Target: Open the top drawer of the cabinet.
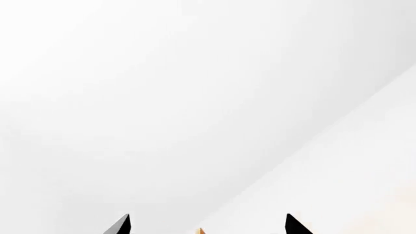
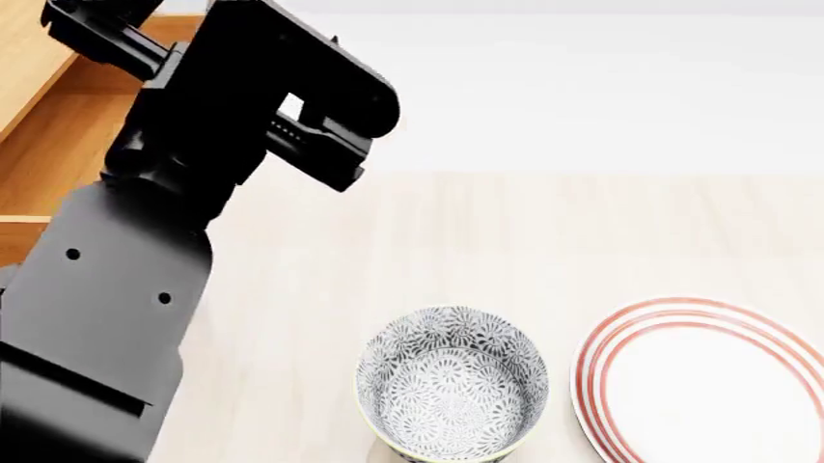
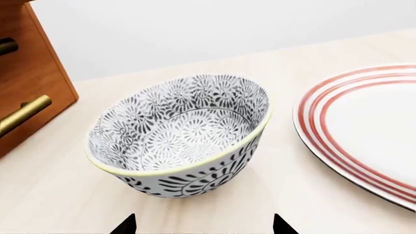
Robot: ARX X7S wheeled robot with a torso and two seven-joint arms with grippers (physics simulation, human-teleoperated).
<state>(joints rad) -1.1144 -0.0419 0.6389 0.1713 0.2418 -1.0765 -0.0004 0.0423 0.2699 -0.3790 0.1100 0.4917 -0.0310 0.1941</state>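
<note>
The cabinet (image 2: 29, 253) is orange-brown wood at the far left of the head view. Its top drawer (image 2: 65, 159) stands pulled out, with its inside showing from above. My left arm's black hand (image 2: 315, 111) hangs over and just right of the drawer. My left gripper (image 1: 209, 225) is open and faces a white wall, with only a sliver of orange wood between its fingertips (image 1: 122, 225). My right gripper (image 3: 203, 226) is open and empty, low over the table. The cabinet front (image 3: 32, 73) shows beside it with two brass handles (image 3: 23, 114).
A patterned grey bowl (image 2: 451, 386) stands on the pale wooden table (image 2: 515, 241), directly in front of the right gripper, where the bowl (image 3: 179, 131) fills the right wrist view. A white plate with red rings (image 2: 708, 386) lies to its right. A white wall rises behind.
</note>
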